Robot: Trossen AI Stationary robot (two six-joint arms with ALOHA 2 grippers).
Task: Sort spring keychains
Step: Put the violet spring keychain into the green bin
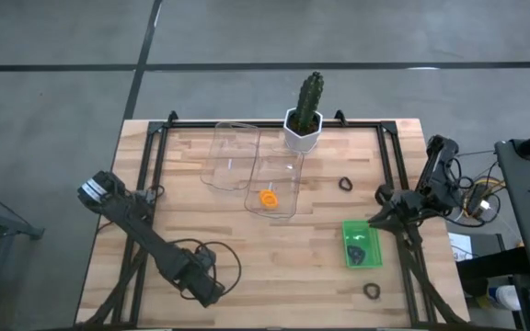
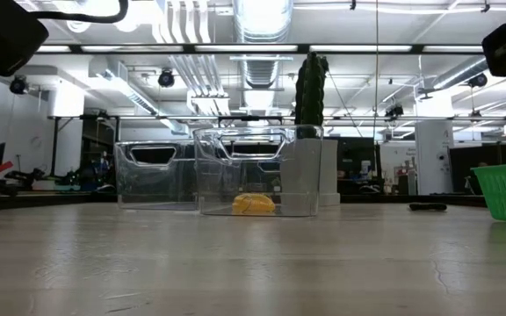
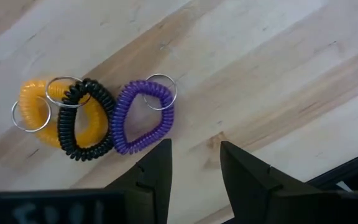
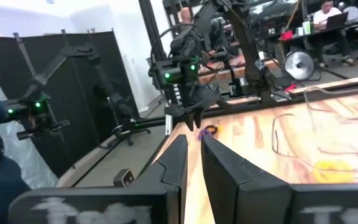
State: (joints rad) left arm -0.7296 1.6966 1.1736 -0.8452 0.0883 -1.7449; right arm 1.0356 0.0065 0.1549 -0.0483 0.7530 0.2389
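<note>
An orange (image 3: pixel 37 107), a black (image 3: pixel 86 127) and a purple spring keychain (image 3: pixel 143 118) lie side by side on the wooden table, touching. My left gripper (image 3: pixel 194 165) hangs open just above the table beside the purple one, pointing down and touching nothing; in the high view it is near the front edge, left of centre (image 1: pixel 210 291). Another orange keychain (image 1: pixel 267 198) lies in a clear bin (image 1: pixel 276 173). Black keychains lie in the green basket (image 1: pixel 360 245). My right gripper (image 4: pixel 194 146) waits at the table's right edge, shut and holding nothing.
A second clear bin (image 1: pixel 233 154) stands next to the first. A cactus in a white pot (image 1: pixel 304 119) stands at the far edge. Loose black keychains lie at the right (image 1: pixel 346 184) and front right (image 1: pixel 372 291). A black cable (image 1: pixel 224 262) loops beside the left arm.
</note>
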